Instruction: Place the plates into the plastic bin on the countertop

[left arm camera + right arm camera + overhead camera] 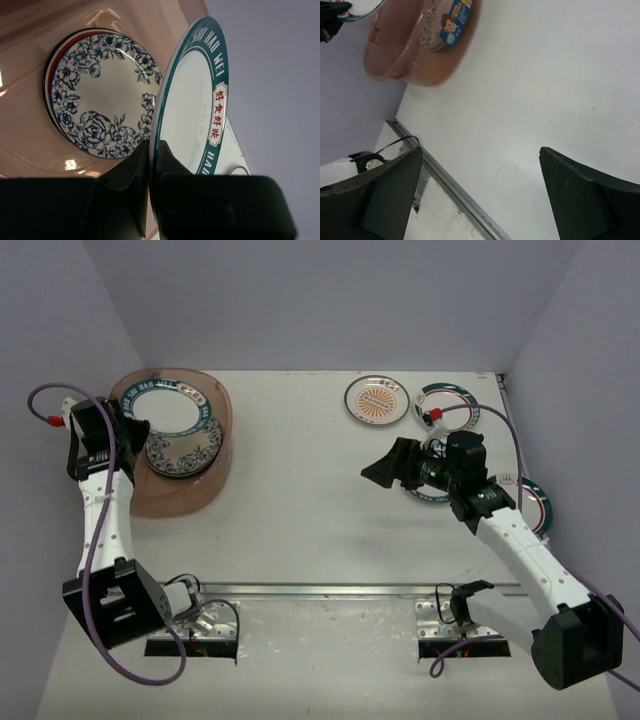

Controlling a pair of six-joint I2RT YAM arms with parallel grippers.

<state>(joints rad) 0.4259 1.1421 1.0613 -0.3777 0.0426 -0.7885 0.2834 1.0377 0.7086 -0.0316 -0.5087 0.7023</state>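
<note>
Step in hand: placing. One plate hangs above the plastic bin (222, 465) and is not yet let go.
Next move (judged): lower the plate flat onto the stack in the bin, then open the fingers. A tilted release could land it on the stack's edge.
Metal rail (330, 590): nearest edge of the surface (300, 510), at 6 o'clock.
Green-and-red rimmed plate (537, 505): at 3 o'clock, partly hidden by the right arm.
Partly hidden plate (428, 492): lies under the right wrist; a teal rim shows.
Right claw (380, 472): released. In its wrist view (481, 192) the fingers stand wide apart with nothing between them. It hovers over bare surface at about 2 o'clock.
Plastic bin, place: on the surface at 10 o'clock, well apart from the loose plates.
Plastic bin, contents: the blue floral plate (185, 452) lies flat in the near half. In the left wrist view (102, 95) it rests on at least one plate showing a red-and-black rim. How many lie beneath cannot be told.
Left claw (140, 430): clenched on the rim of the teal-rimmed lettered plate (175, 405), seen close in the wrist view (151, 157).
Teal-rimmed lettered plate, place: over the bin's far half (192, 100). Whether it touches the bin cannot be told.
Orange sunburst plate (377, 400): at 1 o'clock, far edge.
Second teal-rimmed plate (455, 405): just beside the sunburst plate, toward 3 o'clock.
</note>
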